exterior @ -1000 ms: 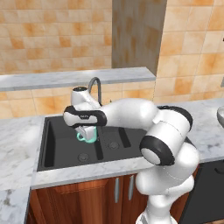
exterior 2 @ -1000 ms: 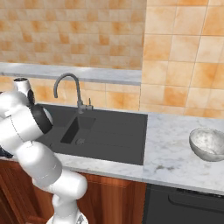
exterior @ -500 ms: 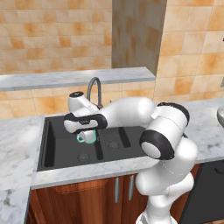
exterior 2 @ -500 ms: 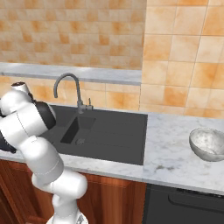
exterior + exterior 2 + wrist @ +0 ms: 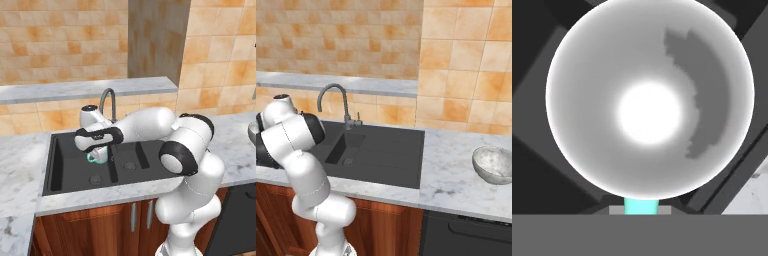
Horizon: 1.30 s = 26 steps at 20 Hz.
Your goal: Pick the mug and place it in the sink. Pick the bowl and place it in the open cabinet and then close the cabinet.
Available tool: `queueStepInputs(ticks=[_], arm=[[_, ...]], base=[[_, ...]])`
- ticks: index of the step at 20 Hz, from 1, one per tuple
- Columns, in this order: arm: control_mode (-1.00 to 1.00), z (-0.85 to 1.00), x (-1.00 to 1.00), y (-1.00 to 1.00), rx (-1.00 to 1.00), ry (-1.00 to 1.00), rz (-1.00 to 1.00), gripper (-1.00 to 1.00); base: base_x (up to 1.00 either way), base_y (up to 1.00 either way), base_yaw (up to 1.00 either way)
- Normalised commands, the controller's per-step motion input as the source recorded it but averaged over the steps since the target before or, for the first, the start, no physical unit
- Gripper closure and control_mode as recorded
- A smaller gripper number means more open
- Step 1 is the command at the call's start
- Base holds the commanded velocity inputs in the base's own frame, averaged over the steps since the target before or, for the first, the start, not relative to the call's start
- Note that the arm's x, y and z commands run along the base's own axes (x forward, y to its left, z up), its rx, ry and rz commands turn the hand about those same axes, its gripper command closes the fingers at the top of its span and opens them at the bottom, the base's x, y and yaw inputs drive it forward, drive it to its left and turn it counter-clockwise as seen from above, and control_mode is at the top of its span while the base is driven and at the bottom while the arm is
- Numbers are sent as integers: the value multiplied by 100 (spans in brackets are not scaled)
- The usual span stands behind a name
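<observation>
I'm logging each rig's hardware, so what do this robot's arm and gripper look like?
The arm is glossy white, built of rounded, bulbous segments joined by dark, nearly black bands at the joints. It ends in a white hand with a dark collar and a small pale gripper. No cables are visible, but there is a small marking on the dark band at the wrist.

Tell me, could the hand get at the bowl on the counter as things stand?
Probably not yet. The hand is just above the teal mug in the sink's left basin, so it is away from the bowl. The grey bowl sits alone on the marble counter with nothing around it.
</observation>
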Motion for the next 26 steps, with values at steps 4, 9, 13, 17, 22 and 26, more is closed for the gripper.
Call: queueStepInputs(ticks=[4, 9, 13, 17, 22, 26], arm=[[-100, -18, 16, 0, 0, -1, 4, 100], [-100, -18, 7, -2, -3, -6, 0, 100], [-100, -27, 36, -4, 0, 3, 0, 100], [-100, -23, 33, -6, 2, 6, 0, 100], [-100, -29, 33, 0, 0, 0, 0, 100], [-100, -32, 29, 0, 0, 0, 0, 100]], base=[[0, 0, 0], [0, 0, 0], [0, 0, 0], [0, 0, 0], [0, 0, 0], [0, 0, 0]])
